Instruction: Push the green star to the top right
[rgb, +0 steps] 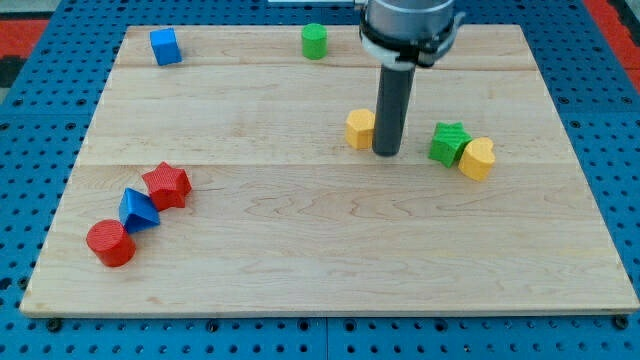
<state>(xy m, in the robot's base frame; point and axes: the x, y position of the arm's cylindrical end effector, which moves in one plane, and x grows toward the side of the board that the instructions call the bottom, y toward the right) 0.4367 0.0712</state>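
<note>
The green star (449, 142) lies right of the board's middle, touching a yellow heart-shaped block (477, 158) at its lower right. My tip (386, 153) stands on the board to the star's left, a short gap away. A yellow hexagon block (360, 128) sits right against the rod's left side.
A green cylinder (315, 41) and a blue cube (165, 46) sit near the view's top edge of the wooden board (300, 250). A red star (166, 185), a blue triangular block (137, 209) and a red cylinder (110, 243) cluster at lower left.
</note>
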